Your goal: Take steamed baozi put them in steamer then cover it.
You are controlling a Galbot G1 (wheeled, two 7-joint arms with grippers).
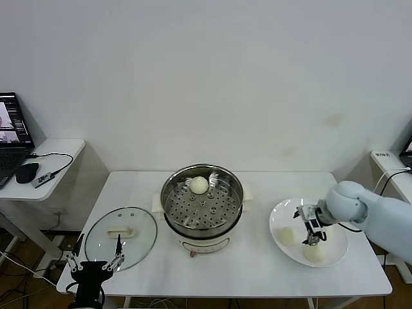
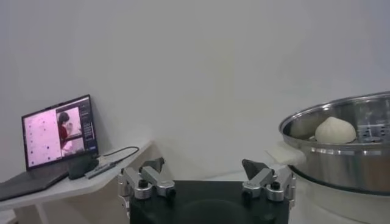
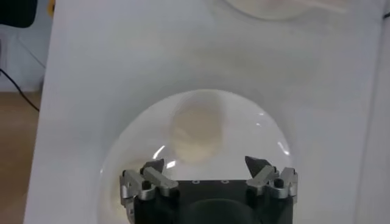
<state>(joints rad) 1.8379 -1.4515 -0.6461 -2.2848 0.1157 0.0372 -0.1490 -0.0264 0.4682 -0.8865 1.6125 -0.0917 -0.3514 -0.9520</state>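
The shiny steamer (image 1: 203,207) stands on its white pot base in the middle of the table, with one steamed baozi (image 1: 199,185) at its far side. Two more baozi (image 1: 285,235) (image 1: 314,253) lie on a white plate (image 1: 283,215) to the right. My right gripper (image 1: 313,238) hangs open over that plate, between the two buns and touching neither. In the right wrist view its jaws (image 3: 207,165) stand wide just short of a baozi (image 3: 196,126). The glass cover (image 1: 120,236) lies flat on the table at the left. My left gripper (image 1: 96,261) waits open at the table's front left corner.
From the left wrist, the open left gripper (image 2: 207,167) faces the wall, with the steamer (image 2: 341,152) and the baozi (image 2: 334,129) inside it off to the right. A side table (image 1: 58,151) at the left carries a laptop (image 1: 11,138), a mouse and cables. Another small table stands at the far right.
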